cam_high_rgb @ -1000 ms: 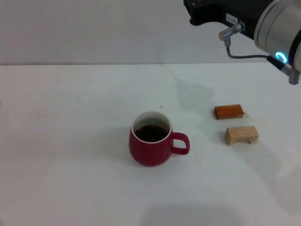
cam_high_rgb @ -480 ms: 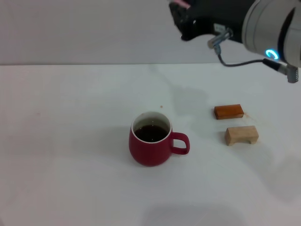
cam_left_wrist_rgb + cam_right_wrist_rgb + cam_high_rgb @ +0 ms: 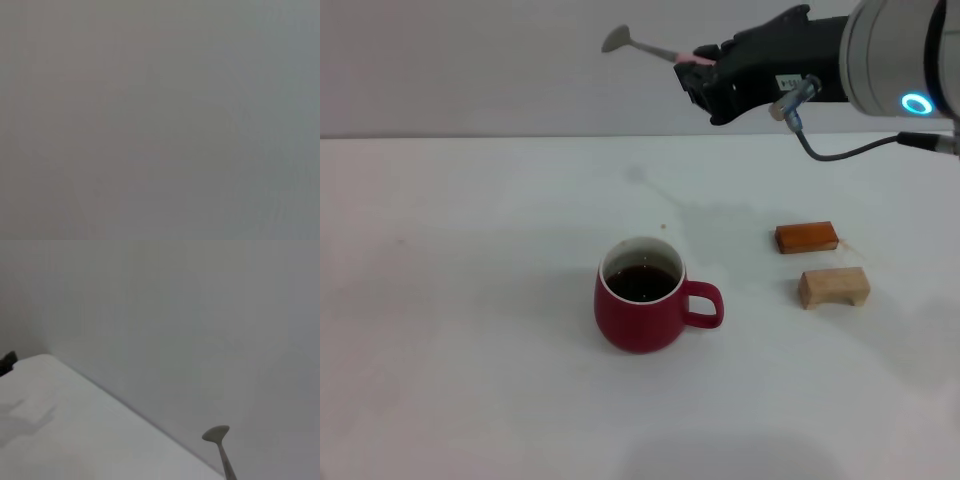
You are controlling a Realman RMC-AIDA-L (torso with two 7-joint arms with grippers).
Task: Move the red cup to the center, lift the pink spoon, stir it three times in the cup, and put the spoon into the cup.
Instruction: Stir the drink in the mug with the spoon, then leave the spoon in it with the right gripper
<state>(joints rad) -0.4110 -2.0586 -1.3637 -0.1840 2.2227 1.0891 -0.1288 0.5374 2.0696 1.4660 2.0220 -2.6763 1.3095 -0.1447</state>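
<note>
I am carrying the spoon (image 3: 642, 44), clamped in my right pincer (image 3: 695, 70), high above the worktop (image 3: 470, 250); next I lower it into the cup (image 3: 642, 297).

Soft, even overhead light fills the head view, leaving the white table (image 3: 470, 330) bright without glare. A faint grey shadow falls on the far part of the table, below the right gripper (image 3: 705, 75) and the pink spoon (image 3: 645, 45); another lies along the near edge. The red cup (image 3: 642, 295) is sharp. The left wrist view is a featureless grey blur. The right wrist view is dim and soft.
</note>
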